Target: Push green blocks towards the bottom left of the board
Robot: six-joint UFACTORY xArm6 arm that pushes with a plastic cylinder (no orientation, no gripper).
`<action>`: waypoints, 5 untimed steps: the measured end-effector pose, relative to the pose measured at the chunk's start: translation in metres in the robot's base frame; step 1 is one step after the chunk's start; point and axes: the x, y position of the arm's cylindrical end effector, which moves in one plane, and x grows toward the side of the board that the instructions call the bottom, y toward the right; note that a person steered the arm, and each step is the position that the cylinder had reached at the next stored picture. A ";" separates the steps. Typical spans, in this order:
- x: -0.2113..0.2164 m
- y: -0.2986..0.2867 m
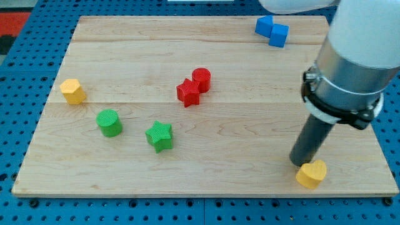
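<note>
We have no jaws on this arm, only a straight rod, so nothing is held. My tip (300,164) sits low at the view's right, touching or just beside the yellow heart-shaped block (311,174) near the bottom edge of the table (250,134).

Our targets lie well apart from it, at the view's left of centre: the green cylinder (109,122) and, just to its right and slightly lower, the green star (159,136). Neither has reached the bottom left corner.

The risks, as we judge them, come from the long crossing. Moving off carelessly could drag the yellow heart along or tip it off the bottom edge. A path too far up the table could clip the red star (188,92) and the red cylinder (201,79), which touch each other. Pushing the green star leftward may drive it into the green cylinder, and an off-centre contact would let the round one roll aside toward the yellow hexagonal block (72,91). The two blue blocks (271,30) at the top are out of the way.
</note>
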 end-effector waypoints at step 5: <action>-0.013 -0.082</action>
